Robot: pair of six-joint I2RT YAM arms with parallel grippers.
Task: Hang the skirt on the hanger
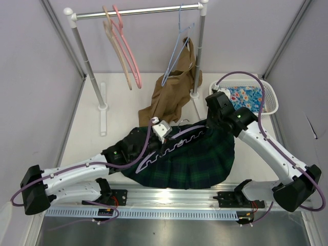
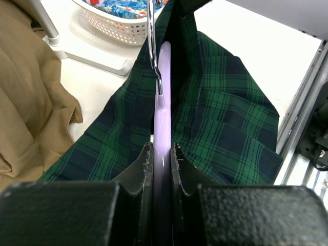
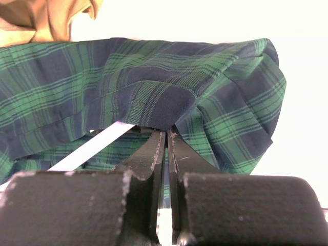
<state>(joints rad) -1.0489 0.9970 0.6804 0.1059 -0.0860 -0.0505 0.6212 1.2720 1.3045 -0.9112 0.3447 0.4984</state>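
The green and navy plaid skirt (image 1: 205, 161) lies bunched on the table between the arms. The lavender hanger (image 1: 174, 145) with its wavy bar lies across the skirt's left upper part. My left gripper (image 1: 160, 139) is shut on the hanger; in the left wrist view the pale bar (image 2: 164, 87) runs straight out from between the fingers (image 2: 147, 159), with its metal hook (image 2: 152, 46) beyond and the skirt (image 2: 225, 118) on both sides. My right gripper (image 1: 212, 122) is shut on the skirt's dark waistband edge (image 3: 164, 110) and lifts it; a pale bar (image 3: 87, 148) shows under the fabric.
A clothes rack (image 1: 138, 11) stands at the back with pink and tan hangers (image 1: 127, 51). A tan-brown garment (image 1: 171, 97) hangs from a thin blue hanger (image 1: 178, 48) and touches the skirt's far edge. A white basket (image 1: 271, 100) with floral cloth stands at the back right.
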